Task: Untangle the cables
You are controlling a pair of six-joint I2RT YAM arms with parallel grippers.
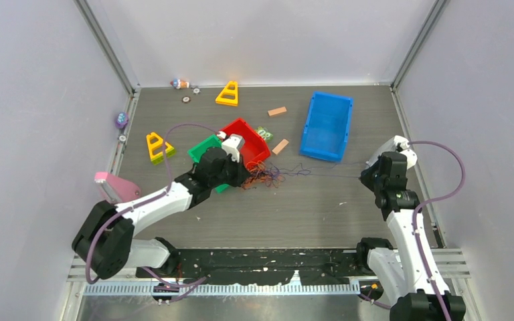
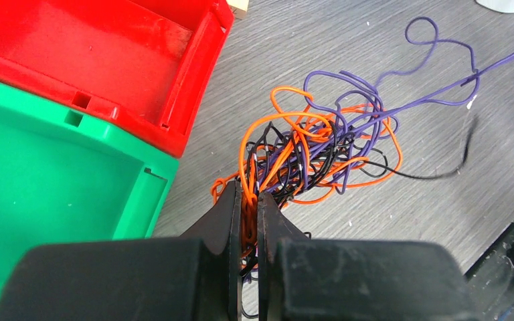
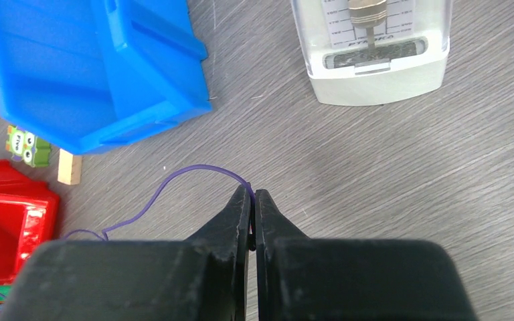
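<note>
Left hand (image 2: 247, 195): clenched on orange strands at the near edge of the cables (image 2: 314, 144), jaws almost together with the strands between them. We note the tangle of orange, purple and black loops hanging above the tabletop (image 2: 388, 221) just ahead of the fingertips, slightly to their right. A black end trails off to the right of the knot. A purple strand (image 2: 442, 93) runs out ahead and right. Close on this hand's left is a green bin (image 2: 40, 174), and past it a red bin (image 2: 94, 53), the two touching.

Right hand (image 3: 253, 195): clenched on a single purple strand, pinched at the fingertips. The strand arcs away to the left of the tips, then runs toward the tangle. Ahead and left we see a blue bin (image 3: 87, 67). By its near left corner are a wood block (image 3: 70, 167) and a green toy (image 3: 23, 146) with eyes. Ahead and right is a white device (image 3: 371, 67) with a clear case.

From above, the hands are well apart, with a thin line running from the tangle to the right hand. Far beyond the left hand is a yellow triangle (image 1: 227, 95).
</note>
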